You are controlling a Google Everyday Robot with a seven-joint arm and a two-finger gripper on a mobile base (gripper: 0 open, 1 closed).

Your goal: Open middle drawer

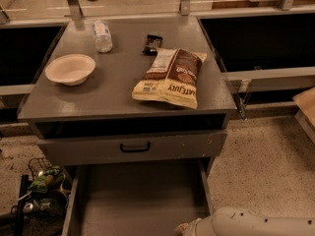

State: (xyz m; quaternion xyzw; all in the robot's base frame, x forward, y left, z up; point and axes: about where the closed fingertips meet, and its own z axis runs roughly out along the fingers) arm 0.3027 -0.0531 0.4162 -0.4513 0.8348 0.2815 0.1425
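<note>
The middle drawer [138,195] stands pulled out below the taller-fronted grey drawer [133,147] with the black handle [135,146]. Its bare grey inside shows, with side walls left [70,200] and right [205,191]. Its front panel and small handle lie below the picture's bottom edge, out of view. My white arm [261,222] comes in along the bottom right. My gripper [184,228] shows only as a tan tip at the bottom edge, at the drawer's front right corner.
On the grey counter [113,92] lie a chip bag [171,76], a white bowl [70,69], a plastic bottle [102,35] and a dark snack bar [152,43]. A wire basket with clutter [42,186] sits on the floor at the left. Speckled floor [261,161] lies to the right.
</note>
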